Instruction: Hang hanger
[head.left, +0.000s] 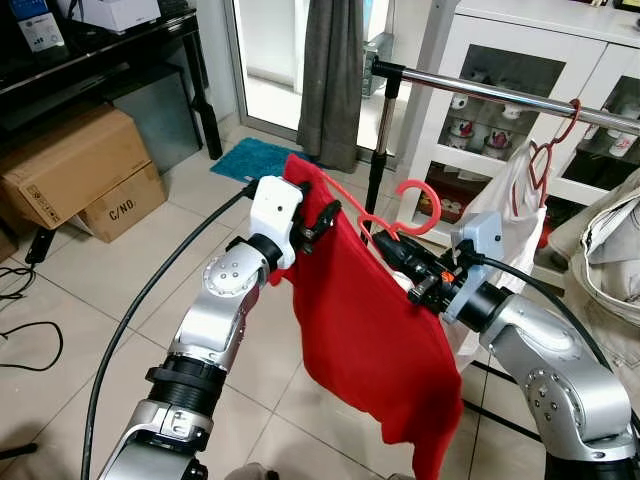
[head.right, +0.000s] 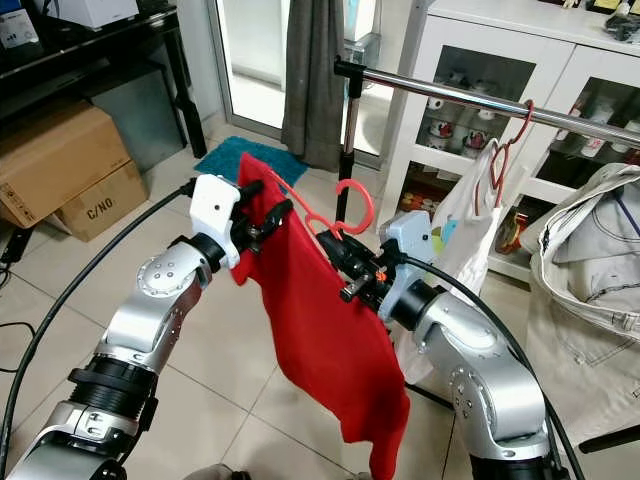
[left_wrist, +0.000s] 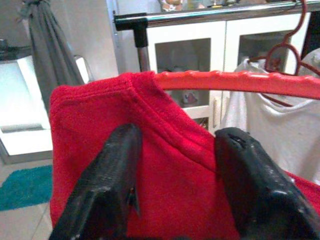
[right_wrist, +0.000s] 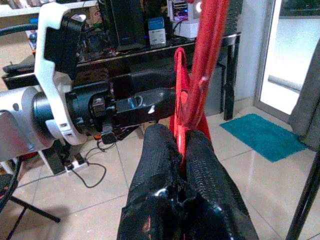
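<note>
One coral plastic hanger (head.left: 400, 215) with a curved hook carries one red fleece cloth (head.left: 372, 340), held by the right gripper below the chrome rail (head.left: 520, 100), at its 7 o'clock. Left gripper (head.left: 325, 215): jaws open at the cloth's shoulder. Right gripper (head.left: 385, 243): jaws clenched on the hanger. One dark-red hanger (head.left: 550, 150) with a white shirt (head.left: 505, 215) hangs on the rail.

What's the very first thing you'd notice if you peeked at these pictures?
A big red cloth on an orange-red hanger hangs in the middle, held up by the robot's right silver arm. The left gripper is open at the cloth's top corner, and the right gripper pinches the hanger. Behind them runs a shiny clothes rail, where a white shirt already hangs.
</note>
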